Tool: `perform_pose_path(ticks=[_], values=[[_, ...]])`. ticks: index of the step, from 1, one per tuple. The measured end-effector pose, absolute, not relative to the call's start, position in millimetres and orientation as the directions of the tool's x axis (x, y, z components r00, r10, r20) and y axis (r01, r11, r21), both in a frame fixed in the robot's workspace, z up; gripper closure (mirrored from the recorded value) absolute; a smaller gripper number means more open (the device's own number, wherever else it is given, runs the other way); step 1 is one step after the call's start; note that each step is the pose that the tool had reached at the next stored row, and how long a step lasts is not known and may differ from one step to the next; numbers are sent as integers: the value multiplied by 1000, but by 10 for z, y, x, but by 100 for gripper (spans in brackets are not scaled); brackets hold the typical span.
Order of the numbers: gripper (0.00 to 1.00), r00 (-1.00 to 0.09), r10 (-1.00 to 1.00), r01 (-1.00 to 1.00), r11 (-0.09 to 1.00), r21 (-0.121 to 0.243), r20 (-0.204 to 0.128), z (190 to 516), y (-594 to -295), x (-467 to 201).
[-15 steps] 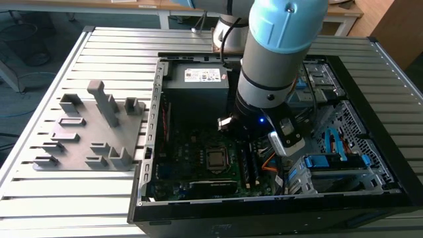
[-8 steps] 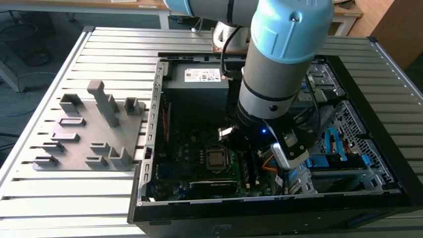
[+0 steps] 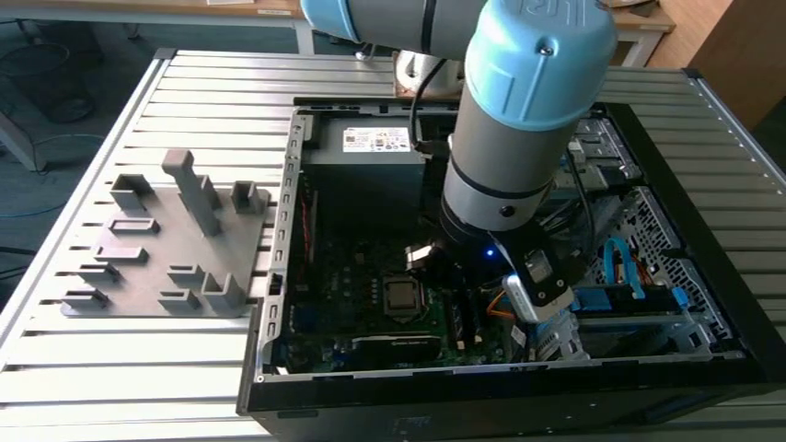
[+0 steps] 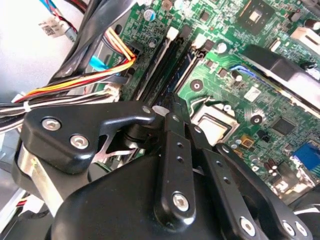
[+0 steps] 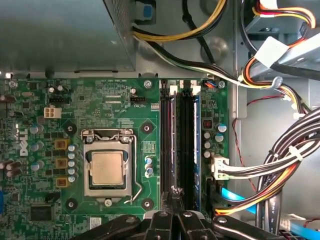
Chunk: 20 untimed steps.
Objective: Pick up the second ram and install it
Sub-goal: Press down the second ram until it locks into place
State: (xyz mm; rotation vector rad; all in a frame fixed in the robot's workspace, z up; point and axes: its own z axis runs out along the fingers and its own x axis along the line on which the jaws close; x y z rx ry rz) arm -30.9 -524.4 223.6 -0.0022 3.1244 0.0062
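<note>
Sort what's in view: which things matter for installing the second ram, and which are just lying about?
For the job:
- gripper, poised over the memory slots
- motherboard
- second ram: I cannot pick it out with certainty

Lying about:
- grey fixture blocks
- blue flat cable
- wire bundle
- processor socket

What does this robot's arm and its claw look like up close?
The arm is a silver-grey tube with light blue joint caps and a black cable running down it. A small blue light glows near its wrist. The gripper is black, built of jointed links fastened with shiny screws.
</note>
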Motion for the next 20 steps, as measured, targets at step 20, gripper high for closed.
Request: perform_pose_path(ticks=[20], values=[[90, -1000, -2, -2, 1000, -23, -16, 2273, -5016, -308]])
